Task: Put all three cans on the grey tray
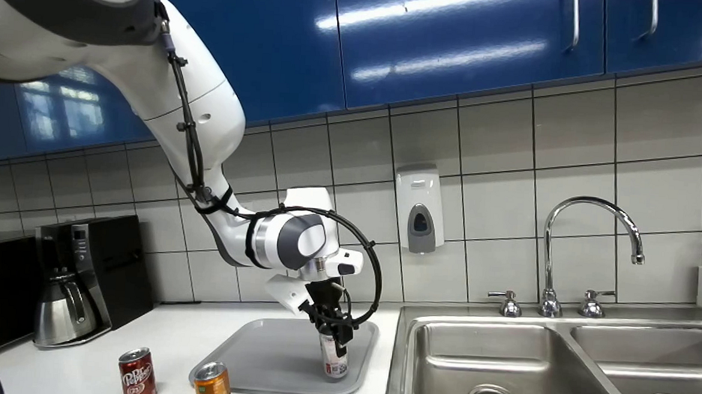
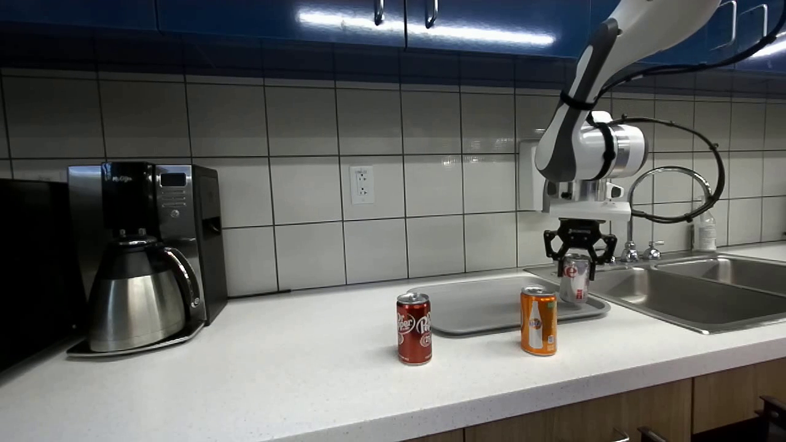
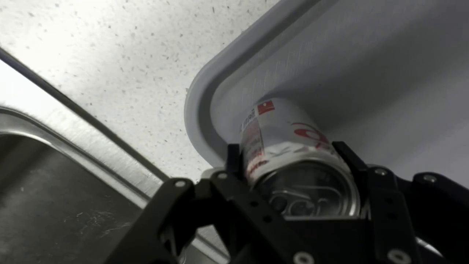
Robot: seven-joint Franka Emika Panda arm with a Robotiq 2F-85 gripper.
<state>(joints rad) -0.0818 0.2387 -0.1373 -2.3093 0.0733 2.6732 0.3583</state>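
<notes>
Wrist view: silver can (image 3: 298,163) gripped from both sides by hand (image 3: 288,152), over corner of grey tray (image 3: 410,132).

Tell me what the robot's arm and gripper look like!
The arm is white and rounded, with dark grey patches and a silver ring near its end. A black cable loops along it, tied on with black straps. The gripper is black, with two jointed fingers and a pale marking too tiny to read.
</notes>
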